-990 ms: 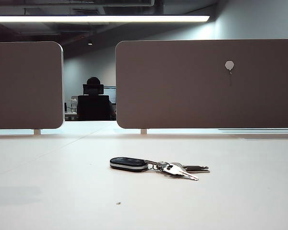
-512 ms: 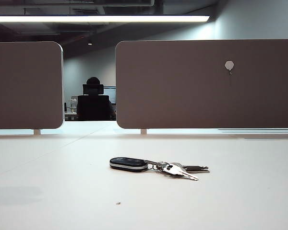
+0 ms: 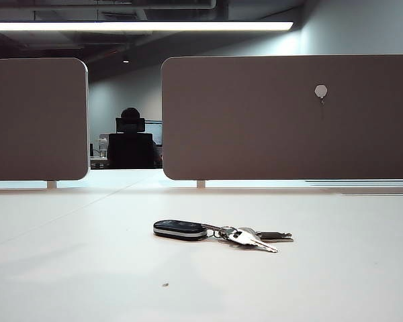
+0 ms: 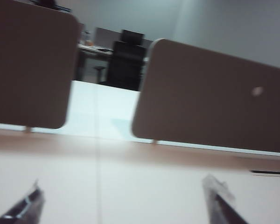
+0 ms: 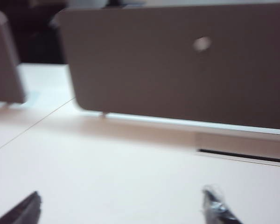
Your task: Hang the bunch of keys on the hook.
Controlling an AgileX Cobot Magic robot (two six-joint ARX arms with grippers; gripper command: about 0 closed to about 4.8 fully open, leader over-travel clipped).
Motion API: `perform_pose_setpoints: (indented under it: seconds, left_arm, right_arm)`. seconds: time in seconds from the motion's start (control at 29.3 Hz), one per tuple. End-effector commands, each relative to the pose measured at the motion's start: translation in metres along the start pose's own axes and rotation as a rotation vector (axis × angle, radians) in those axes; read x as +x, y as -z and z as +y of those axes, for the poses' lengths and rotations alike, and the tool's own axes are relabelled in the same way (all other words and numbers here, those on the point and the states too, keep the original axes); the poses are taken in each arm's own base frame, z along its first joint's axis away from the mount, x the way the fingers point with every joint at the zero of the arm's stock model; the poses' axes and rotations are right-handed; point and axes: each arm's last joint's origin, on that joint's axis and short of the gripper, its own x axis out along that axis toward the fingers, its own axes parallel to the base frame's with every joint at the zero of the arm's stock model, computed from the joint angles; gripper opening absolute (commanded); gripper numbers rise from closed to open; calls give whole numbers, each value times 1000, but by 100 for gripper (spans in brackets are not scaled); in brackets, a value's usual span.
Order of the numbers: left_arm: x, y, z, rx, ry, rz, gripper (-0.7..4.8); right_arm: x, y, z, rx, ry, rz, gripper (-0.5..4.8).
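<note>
keys: the bunch of keys [image 3: 218, 232] was seen flat on the table [image 3: 87, 268], well in front of the right panel [image 3: 255, 121]; black fob pointed away from the hook's side, silver keys fanned toward it; nothing was touching it
hook: the hook [image 3: 321, 91] was fixed high on the right panel, above and beyond the keys, toward the panel's right half; peg was empty; also seen as a pale blurred spot in the left wrist view [image 4: 257, 91] and the right wrist view [image 5: 202, 44]
left gripper: the left gripper [image 4: 126, 205] was seen with fingers spread wide apart, nothing between them; aimed over bare table toward the right panel; keys not in its view; not visible in the exterior view
right gripper: the right gripper [image 5: 123, 203] was likewise seen spread apart and empty; faced the right panel below the hook; keys not in its view
step: judged as the very start; approach to the keys not yet made; no grasp, no lift
next move: one gripper would need to be brought down over the keys near the ring, closed on fob or ring so the ring hangs free; then carried up to the right panel and the ring slipped over the peg
risk: peg is small; ring alignment was judged the hard part; keys lying flat may slide when pinched
</note>
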Motion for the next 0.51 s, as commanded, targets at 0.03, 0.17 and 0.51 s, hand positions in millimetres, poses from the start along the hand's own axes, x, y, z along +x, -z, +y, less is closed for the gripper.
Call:
perform_pose_setpoints:
  seconds: [0.03,0.17,0.51]
  left_arm:
    - [2,-11,-6,-22,119,27,474]
    - [10,-23,-9,-64,219,64,479]
    - [47,-37,-12,-128,354,239,479]
  right_arm:
    - [8,-14,2,-11,-121,26,431]
    - [23,-25,4,11,-210,80,431]
    - [78,-23,40,-60,-445,243,431]
